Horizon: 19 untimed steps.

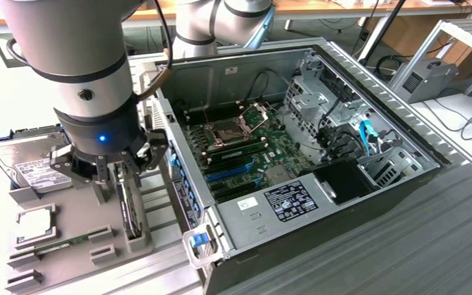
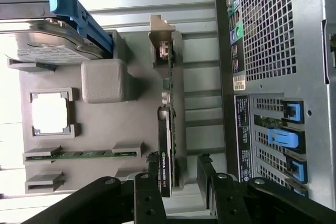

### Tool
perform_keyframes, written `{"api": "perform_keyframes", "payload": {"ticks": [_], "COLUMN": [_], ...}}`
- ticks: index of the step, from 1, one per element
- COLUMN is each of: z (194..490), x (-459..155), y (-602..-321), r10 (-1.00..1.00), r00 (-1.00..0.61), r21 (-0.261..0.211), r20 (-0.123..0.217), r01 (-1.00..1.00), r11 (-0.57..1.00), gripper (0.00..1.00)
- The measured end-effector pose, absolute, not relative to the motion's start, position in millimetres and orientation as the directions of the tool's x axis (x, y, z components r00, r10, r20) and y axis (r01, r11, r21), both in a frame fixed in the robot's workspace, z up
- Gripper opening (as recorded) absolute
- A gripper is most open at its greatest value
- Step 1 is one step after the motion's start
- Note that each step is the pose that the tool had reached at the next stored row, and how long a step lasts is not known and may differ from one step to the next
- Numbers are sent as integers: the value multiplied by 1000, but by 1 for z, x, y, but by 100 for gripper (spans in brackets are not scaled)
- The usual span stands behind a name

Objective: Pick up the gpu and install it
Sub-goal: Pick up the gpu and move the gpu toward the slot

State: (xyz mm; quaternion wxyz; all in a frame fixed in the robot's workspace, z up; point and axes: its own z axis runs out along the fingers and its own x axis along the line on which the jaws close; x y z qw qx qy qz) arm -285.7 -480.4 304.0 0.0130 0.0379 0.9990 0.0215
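The gpu [image 1: 129, 215], a dark flat card, stands on its thin edge in the grey plastic holder [image 1: 76, 212] at the lower left of the exterior view. Its long side runs up and down the picture. The black gripper [image 1: 120, 184] is open, with one finger on each side. The arm hides the card's upper end.

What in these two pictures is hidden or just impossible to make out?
- Fan face of the gpu: the card stands on edge in the wrist view; the claw covers one end in the exterior view.
- The hard drive: partly behind the arm in the exterior view, cut off by the edge in the wrist view.
- The label on the silver box: print too small to read.
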Motion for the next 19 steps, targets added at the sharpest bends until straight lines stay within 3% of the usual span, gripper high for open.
{"api": "perform_keyframes", "payload": {"ticks": [19], "z": [299], "x": [-290], "y": [-466], "r10": [76], "r00": [-997], "r21": [44], "r20": [-24], "r01": [75], "r11": [996], "gripper": [42]}}
